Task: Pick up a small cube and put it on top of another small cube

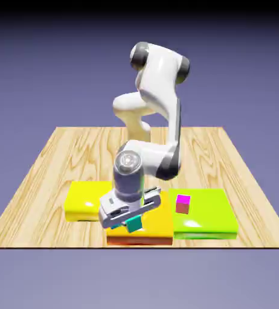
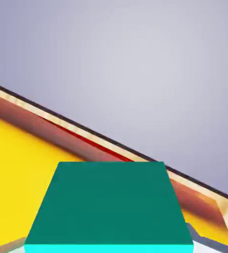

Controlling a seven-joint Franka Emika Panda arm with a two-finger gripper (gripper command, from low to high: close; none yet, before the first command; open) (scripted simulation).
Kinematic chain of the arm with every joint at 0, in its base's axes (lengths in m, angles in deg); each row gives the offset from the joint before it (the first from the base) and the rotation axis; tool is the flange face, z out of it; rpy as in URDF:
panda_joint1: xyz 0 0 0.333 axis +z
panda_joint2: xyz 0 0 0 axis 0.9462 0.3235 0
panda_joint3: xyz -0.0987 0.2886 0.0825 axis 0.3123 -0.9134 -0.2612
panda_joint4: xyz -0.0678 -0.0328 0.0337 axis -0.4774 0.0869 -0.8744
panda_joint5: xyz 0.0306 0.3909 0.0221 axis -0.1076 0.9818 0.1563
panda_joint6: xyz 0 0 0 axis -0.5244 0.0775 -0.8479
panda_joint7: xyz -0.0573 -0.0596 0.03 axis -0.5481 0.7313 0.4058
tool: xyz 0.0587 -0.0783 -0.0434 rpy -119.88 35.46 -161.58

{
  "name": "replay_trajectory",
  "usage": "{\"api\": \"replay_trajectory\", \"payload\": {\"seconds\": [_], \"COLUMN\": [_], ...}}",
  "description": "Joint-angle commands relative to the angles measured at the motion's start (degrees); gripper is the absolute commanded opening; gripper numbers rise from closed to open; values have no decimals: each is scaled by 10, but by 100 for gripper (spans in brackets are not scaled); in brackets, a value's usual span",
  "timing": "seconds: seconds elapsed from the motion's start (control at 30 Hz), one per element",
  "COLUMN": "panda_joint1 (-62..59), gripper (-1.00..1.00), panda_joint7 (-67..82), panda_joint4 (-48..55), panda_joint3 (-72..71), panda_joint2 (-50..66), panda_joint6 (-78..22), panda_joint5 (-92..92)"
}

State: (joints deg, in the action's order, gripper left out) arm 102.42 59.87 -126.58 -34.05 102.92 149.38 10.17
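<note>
One small turquoise cube [image 1: 133, 224] sits pinched in the gripper [image 1: 131, 222], lifted just above the orange slab [image 1: 157, 226] at the near table edge so it can be carried clear; in the hand view it fills the bottom, though whether it has wholly left the slab is hard to judge. Farther back, at about two o'clock from it, a pink cube [image 1: 182, 203] rests on the green slab [image 1: 211, 211], likely the stacking spot, with a yellow slab [image 1: 84, 199] at ten o'clock. No writing or labels show anywhere.

the magenta cube [image 1: 182, 203] stands alone on the green slab [image 1: 211, 218], bare slab all round it. the gripper [image 1: 130, 219], clamped on the small cube [image 1: 133, 224], hangs over the orange slab [image 1: 157, 224] near the table [image 1: 45, 169] front edge, apart from the magenta cube.
</note>
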Motion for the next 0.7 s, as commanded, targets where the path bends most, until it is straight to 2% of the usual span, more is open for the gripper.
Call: {"api": "replay_trajectory", "payload": {"seconds": [0.0,0.47,0.67], "panda_joint1": [3,39,27], "gripper": [-100,-100,-100], "panda_joint7": [7,107,102], "panda_joint4": [-18,-263,-264], "panda_joint3": [-17,-249,-249], "panda_joint2": [-19,-285,-271], "panda_joint6": [7,93,140], "panda_joint5": [-26,-375,-402]}}
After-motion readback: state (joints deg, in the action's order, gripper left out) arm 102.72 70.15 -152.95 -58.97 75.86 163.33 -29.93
